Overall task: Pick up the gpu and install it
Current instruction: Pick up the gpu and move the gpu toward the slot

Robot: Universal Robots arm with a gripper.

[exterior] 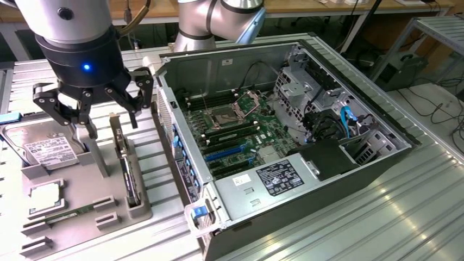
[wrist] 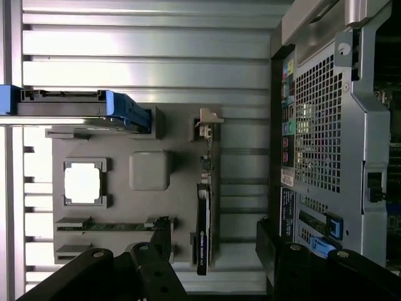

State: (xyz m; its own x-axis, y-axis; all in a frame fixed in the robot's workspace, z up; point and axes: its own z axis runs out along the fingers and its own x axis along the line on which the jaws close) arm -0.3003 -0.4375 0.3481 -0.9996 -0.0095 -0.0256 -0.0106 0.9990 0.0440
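The gpu (exterior: pixel 125 163) stands on its long edge in a slot of the grey holder tray (exterior: pixel 80 187), with its silver end bracket at the far end. In the wrist view the gpu (wrist: pixel 205 207) shows edge-on, its black fan side as a dark strip. My gripper (exterior: pixel 114 128) hangs open just above the card's bracket end, one finger on each side of the card's line and touching nothing. The wrist view has the gripper (wrist: pixel 216 251) with its dark fingers (wrist: pixel 160 248) spread either side of the card.
An open computer case (exterior: pixel 377 125) lies at the exterior view's right of the tray, its motherboard with blue card slots (exterior: pixel 225 153) exposed. On the tray are a hard drive (exterior: pixel 43 149), a processor (exterior: pixel 45 196) and a memory stick (exterior: pixel 69 215). The case wall (wrist: pixel 319 125) stands close beside the tray.
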